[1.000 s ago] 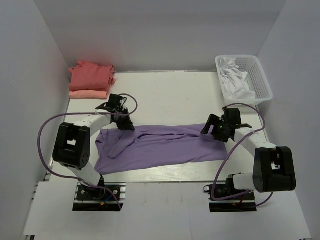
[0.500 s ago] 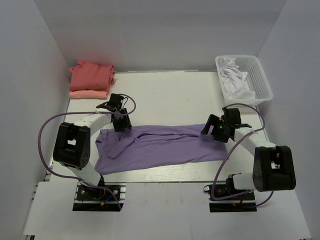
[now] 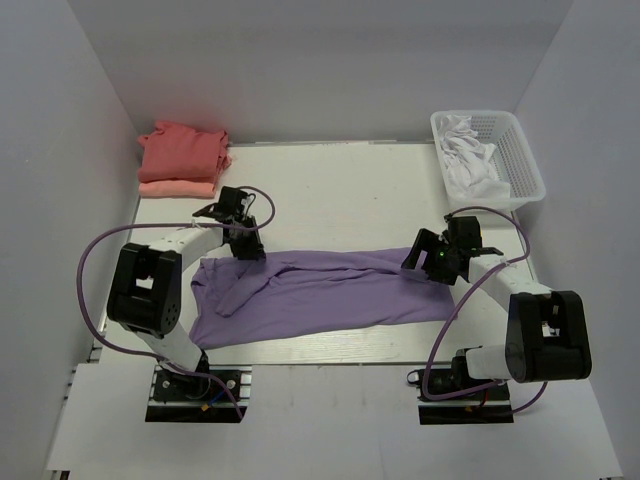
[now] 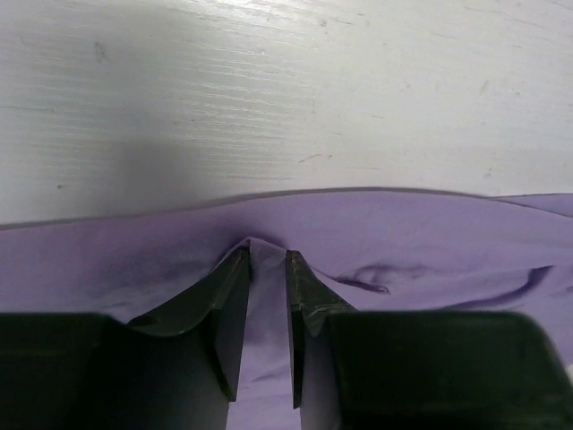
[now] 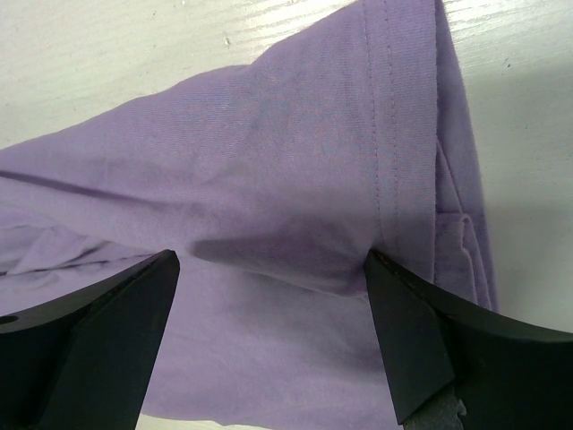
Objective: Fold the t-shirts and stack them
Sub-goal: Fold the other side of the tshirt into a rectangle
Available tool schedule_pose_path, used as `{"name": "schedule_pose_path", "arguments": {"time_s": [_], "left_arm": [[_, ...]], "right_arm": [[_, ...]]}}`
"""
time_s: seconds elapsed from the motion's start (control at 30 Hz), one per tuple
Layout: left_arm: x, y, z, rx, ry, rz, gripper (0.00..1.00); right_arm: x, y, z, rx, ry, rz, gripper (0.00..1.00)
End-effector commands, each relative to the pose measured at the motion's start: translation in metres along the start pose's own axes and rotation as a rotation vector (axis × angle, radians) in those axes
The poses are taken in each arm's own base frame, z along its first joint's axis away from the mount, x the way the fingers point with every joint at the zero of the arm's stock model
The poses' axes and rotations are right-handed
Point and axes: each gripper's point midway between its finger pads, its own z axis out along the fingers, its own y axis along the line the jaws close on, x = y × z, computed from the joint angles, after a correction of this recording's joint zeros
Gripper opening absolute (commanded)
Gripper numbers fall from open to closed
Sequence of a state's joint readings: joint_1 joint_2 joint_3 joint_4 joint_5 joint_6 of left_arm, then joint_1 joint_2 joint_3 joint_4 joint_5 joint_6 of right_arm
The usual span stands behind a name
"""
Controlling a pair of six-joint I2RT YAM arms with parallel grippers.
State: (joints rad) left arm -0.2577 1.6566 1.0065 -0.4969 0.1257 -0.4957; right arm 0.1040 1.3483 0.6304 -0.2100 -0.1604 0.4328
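Note:
The lavender t-shirt [image 3: 320,295] lies spread in a long strip across the table's near half. My left gripper [image 3: 249,251] sits at its far left edge, closing on a small raised fold of the lavender cloth [image 4: 403,242], which is between the jaws [image 4: 267,255]. My right gripper [image 3: 426,266] is low over the shirt's right end, open wide, with the hemmed cloth [image 5: 295,152] between its fingertips [image 5: 269,264]. The coral-red t-shirt [image 3: 183,148] lies folded on top of the salmon-pink one [image 3: 175,187] at the far left corner.
A white mesh basket [image 3: 522,165] holding white cloth [image 3: 468,160] stands at the far right corner. White walls close in the table [image 3: 340,195] on the left, back and right. Purple cables loop off both arms.
The left gripper shifted slightly left, then back right, at the shirt's far edge. The right gripper and the shirt have hardly moved.

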Motion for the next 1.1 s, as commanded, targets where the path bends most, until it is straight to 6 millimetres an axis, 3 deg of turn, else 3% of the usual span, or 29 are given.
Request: {"name": "schedule_pose_path", "arguments": {"time_s": [0.0,0.1,0.27,0.37,0.57,0.73,0.87,1.07], "left_arm": [[-0.004,-0.013,-0.005,0.069,-0.021,0.026,0.33],[0.002,-0.007,-0.002,0.045,0.002,0.021,0.28],[0.003,-0.004,-0.003,0.031,0.007,0.020,0.00],[0.004,-0.010,-0.006,0.048,0.002,0.030,0.00],[0.002,-0.023,-0.033,0.108,-0.058,0.040,0.00],[0.038,-0.043,-0.036,0.167,0.012,0.053,0.00],[0.070,-0.040,-0.030,0.134,0.073,0.040,0.00],[0.095,-0.066,-0.030,0.161,0.102,0.024,0.00]], "right_arm": [[-0.004,-0.002,0.001,0.011,-0.001,-0.016,0.90],[-0.003,-0.003,0.001,0.011,-0.001,-0.016,0.90],[-0.002,-0.003,0.001,0.014,0.003,-0.013,0.90],[-0.004,-0.001,0.000,0.006,-0.005,-0.020,0.90],[-0.002,-0.001,-0.001,0.000,-0.001,-0.017,0.90],[-0.001,0.003,0.000,-0.022,-0.001,-0.019,0.90],[0.003,0.003,0.001,-0.037,0.004,-0.015,0.90],[0.007,0.004,0.004,-0.056,0.011,-0.030,0.90]]}}
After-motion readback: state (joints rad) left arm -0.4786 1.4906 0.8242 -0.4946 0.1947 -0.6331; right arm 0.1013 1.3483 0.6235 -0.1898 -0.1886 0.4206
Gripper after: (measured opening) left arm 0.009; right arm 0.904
